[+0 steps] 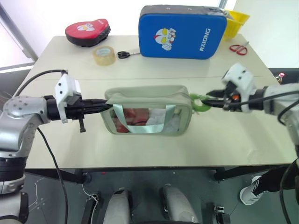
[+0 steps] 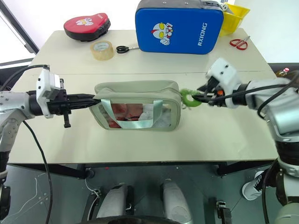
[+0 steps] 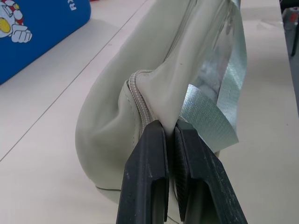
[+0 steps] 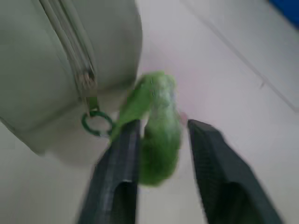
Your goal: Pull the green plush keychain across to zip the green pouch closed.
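Green plush keychain hangs off a dark green ring at the zipper's end, sitting between the right tool's parted fingers; one finger looks to touch it, the other stands clear. Green pouch spans between both tools, zipper run across to the right tool's end. Left tool pinched tight on the pouch's fabric corner at the far end. Beyond both tools on the surface: blue pad, tape roll, black scissors.
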Robot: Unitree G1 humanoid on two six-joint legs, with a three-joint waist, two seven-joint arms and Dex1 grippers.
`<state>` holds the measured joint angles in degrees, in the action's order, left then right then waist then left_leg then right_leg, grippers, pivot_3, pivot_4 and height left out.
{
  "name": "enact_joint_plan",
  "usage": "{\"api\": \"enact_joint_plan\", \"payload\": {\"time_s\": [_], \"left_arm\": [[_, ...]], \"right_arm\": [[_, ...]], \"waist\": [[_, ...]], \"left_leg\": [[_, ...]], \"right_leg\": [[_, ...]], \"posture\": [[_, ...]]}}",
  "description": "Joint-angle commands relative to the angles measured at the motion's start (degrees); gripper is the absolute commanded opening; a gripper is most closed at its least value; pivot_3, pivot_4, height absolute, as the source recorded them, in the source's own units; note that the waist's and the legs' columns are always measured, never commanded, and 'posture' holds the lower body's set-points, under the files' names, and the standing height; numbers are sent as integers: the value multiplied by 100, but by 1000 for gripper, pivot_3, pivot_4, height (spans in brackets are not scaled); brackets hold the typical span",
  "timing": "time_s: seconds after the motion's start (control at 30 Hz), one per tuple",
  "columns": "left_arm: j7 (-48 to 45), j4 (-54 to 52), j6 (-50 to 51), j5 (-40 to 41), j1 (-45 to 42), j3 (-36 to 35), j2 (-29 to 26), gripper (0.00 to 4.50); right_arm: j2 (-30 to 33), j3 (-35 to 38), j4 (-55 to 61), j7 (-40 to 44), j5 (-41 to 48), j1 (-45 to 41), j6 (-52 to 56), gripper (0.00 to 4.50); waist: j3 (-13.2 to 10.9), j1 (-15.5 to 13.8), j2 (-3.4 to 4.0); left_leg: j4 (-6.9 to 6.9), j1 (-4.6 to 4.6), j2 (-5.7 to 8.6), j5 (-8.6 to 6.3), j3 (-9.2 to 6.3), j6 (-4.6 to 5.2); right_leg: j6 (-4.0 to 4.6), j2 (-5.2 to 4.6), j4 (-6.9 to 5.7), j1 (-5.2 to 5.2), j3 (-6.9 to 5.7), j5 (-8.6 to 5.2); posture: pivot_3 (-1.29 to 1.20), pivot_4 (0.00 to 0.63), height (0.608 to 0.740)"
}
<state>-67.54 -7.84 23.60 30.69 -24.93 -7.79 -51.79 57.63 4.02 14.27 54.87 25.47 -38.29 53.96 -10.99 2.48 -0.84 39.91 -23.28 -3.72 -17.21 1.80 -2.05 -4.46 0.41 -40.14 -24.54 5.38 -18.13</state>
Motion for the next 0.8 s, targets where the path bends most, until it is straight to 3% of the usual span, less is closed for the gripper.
{"api": "enact_joint_plan", "payload": {"time_s": [0.03, 0.1, 0.13, 0.23, 0.47, 0.63, 0.8], "left_arm": [[-61, -95, 34, 10, 37, -99, -124, 0], [-119, -122, 58, 27, -39, -42, -133, 0], [-160, -119, 149, 79, -94, -22, -147, 0], [-190, -68, 463, 237, -321, -26, -187, 1094], [-314, -82, 843, 625, -417, -747, -626, 4488], [18, -582, 1460, 1263, 405, -1949, -704, 4488], [462, -1637, 1767, 1536, 1794, -2732, -336, 4488]], "right_arm": [[182, 525, -39, 290, 272, 30, -263, 3621], [208, 810, -122, 618, 438, 239, -609, 4484], [177, 886, -120, 736, 521, 305, -766, 4484], [27, 869, -31, 805, 700, 363, -916, 4500], [-237, 746, 250, 686, 855, 576, -1056, 4500], [-234, 855, 349, 703, 894, 754, -1270, 4500], [-431, 860, 468, 498, 800, 1176, -1609, 4500]], "waist": [[0, 0, -1], [0, -3, -2], [0, -2, -2], [-1, 25, 0], [-2, 9, -2], [-2, 8, -1], [-1, 3, -3]], "left_leg": [[0, 0, 0, 0, 0, 0], [0, -1, 0, 0, 1, 0], [0, -1, 1, 0, 1, 1], [0, 0, 0, 0, 3, 1], [0, -5, -2, -1, -3, 1], [0, -6, -4, -1, -9, 2], [2, -6, -5, -1, -15, 2]], "right_leg": [[0, 0, 0, 0, 0, 0], [0, 0, 2, 1, 0, 0], [0, 0, 2, 2, -1, 0], [0, 2, 2, 1, 2, 0], [0, 6, 1, -3, 0, 0], [-1, -2, 2, -6, 1, 0], [-1, -6, 2, -3, -1, 0]], "posture": [[0, 150, 737], [0, 150, 737], [0, 150, 737], [0, 150, 737], [0, 150, 737], [0, 150, 737], [0, 150, 737]]}}
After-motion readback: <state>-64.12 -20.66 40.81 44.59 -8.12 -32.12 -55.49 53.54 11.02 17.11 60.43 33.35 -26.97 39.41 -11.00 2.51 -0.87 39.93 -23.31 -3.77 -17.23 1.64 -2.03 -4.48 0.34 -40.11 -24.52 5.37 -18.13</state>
